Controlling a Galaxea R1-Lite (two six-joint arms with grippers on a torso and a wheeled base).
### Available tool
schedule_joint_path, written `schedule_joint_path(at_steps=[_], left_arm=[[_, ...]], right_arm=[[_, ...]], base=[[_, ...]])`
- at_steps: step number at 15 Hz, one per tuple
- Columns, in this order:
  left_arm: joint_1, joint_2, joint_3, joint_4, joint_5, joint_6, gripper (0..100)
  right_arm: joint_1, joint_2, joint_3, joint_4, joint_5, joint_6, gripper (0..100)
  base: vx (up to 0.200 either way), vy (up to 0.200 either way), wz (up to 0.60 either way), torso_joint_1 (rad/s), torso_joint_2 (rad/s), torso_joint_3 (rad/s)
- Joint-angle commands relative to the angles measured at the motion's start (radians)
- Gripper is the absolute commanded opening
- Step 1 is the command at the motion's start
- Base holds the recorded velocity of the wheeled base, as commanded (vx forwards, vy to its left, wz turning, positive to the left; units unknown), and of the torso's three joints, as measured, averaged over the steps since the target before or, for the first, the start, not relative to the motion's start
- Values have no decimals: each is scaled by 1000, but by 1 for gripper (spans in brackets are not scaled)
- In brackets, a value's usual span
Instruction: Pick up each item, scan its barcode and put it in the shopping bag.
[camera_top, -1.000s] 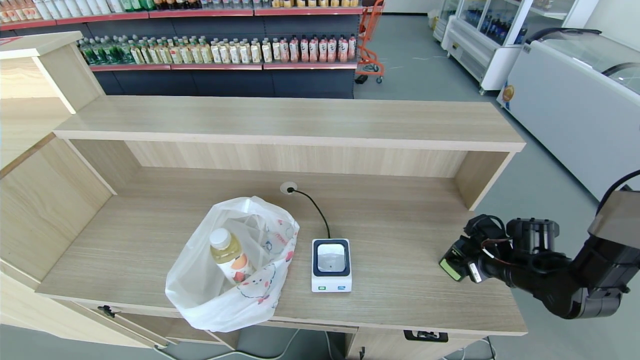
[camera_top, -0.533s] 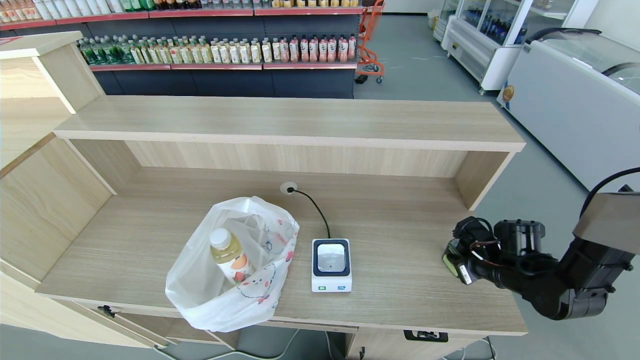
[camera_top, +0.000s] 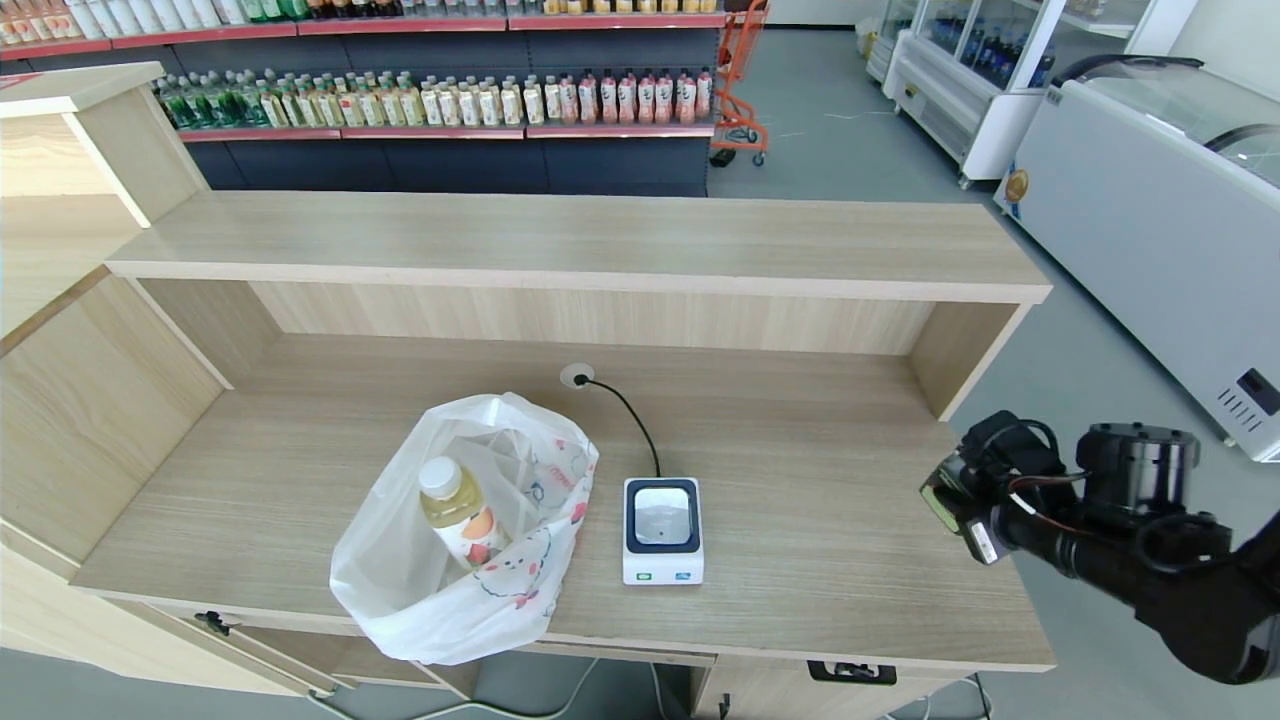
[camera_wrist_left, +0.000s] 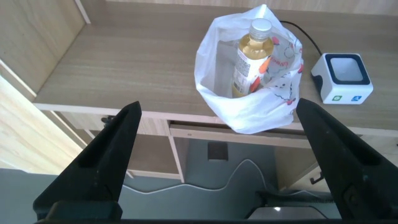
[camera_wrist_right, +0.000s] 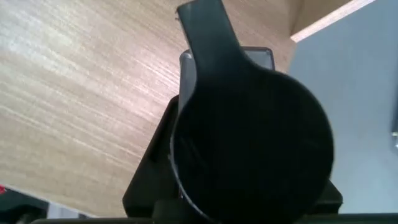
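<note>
Head view — bottle (camera_top: 455, 508) standing in white shopping bag (camera_top: 420, 615), scanner (camera_top: 662, 543) just beside

The right arm (camera_top: 1150, 575) is glossy black, built of rounded segments, with a squat dark grey cylindrical joint (camera_top: 1140, 455). Looped black cables (camera_top: 1003, 437) and thin red and white wires (camera_top: 1030, 500) crowd its wrist, beside a green-edged module (camera_top: 948, 500) with a white label (camera_top: 983, 545). The left pincer (camera_wrist_left: 219, 107) has flat, black, tapering fingers (camera_wrist_left: 102, 165).

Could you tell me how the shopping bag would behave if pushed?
The shopping bag is thin, crumpled plastic, so it would probably buckle rather than slide. The bottle leaning inside may topple. Its base overhangs the counter edge, so it might slip off.
</note>
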Motion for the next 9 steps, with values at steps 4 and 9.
schedule_joint_path(at_steps=[4, 9], left_arm=[[0, 0, 0, 0, 0, 0, 100], [0, 0, 0, 0, 0, 0, 100]], right_arm=[[-67, -453, 93, 65, 202, -466, 0], [96, -522, 78, -240, 647, -1163, 0]], base=[[0, 0, 0, 0, 0, 0], [0, 0, 0, 0, 0, 0]])
